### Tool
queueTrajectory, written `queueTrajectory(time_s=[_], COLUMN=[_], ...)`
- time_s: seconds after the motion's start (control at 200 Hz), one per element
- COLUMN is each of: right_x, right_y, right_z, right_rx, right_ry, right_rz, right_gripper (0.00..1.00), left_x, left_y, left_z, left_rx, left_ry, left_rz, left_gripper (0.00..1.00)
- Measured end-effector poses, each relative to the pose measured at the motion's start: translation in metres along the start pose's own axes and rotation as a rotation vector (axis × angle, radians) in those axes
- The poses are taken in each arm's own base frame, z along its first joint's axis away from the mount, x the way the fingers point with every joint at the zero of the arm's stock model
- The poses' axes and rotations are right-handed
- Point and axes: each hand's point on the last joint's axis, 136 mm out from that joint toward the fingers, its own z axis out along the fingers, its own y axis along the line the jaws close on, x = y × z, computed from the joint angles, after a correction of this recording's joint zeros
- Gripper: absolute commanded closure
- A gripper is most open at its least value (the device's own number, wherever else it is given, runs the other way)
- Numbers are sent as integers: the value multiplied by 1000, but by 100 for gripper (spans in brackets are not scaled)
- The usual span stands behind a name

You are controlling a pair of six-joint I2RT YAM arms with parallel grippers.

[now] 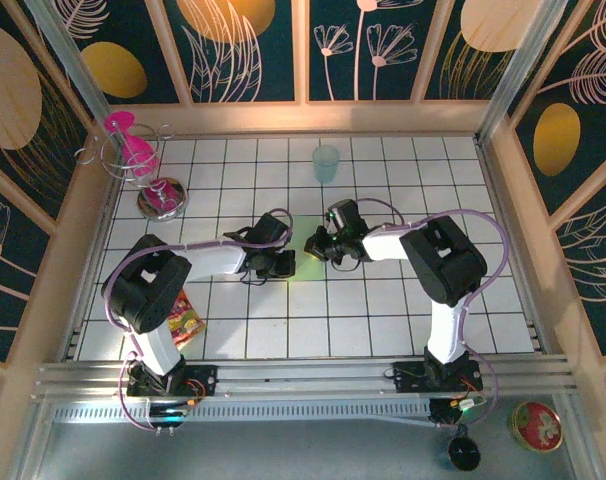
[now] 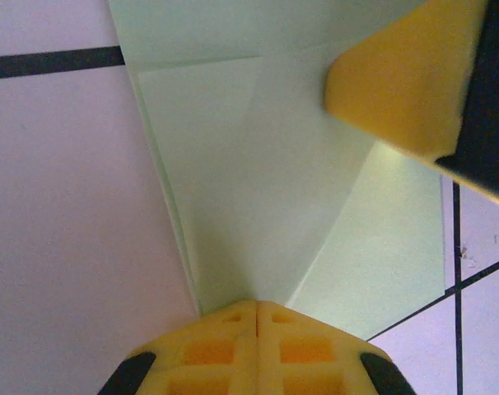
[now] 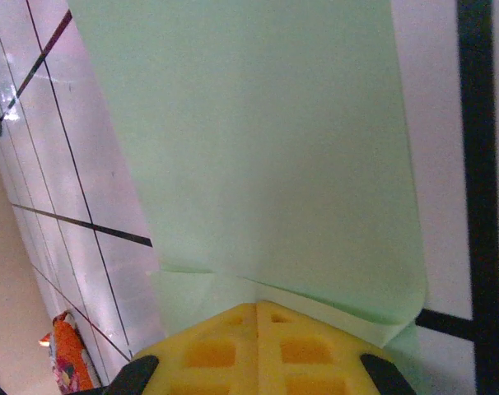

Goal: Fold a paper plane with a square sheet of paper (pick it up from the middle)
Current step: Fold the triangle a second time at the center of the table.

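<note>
The light green sheet of paper lies on the white tiles, folded into slanted layers with sharp creases. My left gripper is shut, its yellow tips resting on the paper where two creases meet. The right gripper's yellow finger touches the same paper at the upper right of the left wrist view. In the right wrist view the paper has a flap curling up at its near edge, and my right gripper is shut with its tips at that flap. From above, both grippers meet mid-table and cover part of the paper.
A pale teal cup stands at the back centre. A pink item in a wire stand and a round metal dish sit back left. An orange snack packet lies near the left arm's base. Wooden walls ring the table.
</note>
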Motion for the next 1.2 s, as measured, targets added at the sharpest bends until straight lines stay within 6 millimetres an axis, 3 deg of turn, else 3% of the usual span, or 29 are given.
queueTrajectory(time_s=[0.175, 0.32, 0.546, 0.806, 1.011, 1.201], right_x=[-6, 5, 25, 30, 31, 30], right_y=[16, 25, 22, 13, 6, 6], right_z=[-9, -7, -1, 5, 7, 7], right_rx=[-16, -26, -14, 8, 25, 24], right_ry=[-22, -6, 35, 50, 56, 55], right_rz=[-61, -86, -79, -62, -51, -49], right_gripper=[95, 97, 99, 100, 100, 100], left_x=[0, 0, 1, 6, -8, -5], left_y=[0, -1, -1, -1, -17, -22], left_z=[0, 0, -1, -9, -31, -27], left_rx=[1, 4, 9, 15, 71, 118], left_ry=[-1, 1, 0, -4, -76, -70], left_rz=[0, -4, -10, -27, -31, -75], left_gripper=[100, 100, 100, 100, 100, 100])
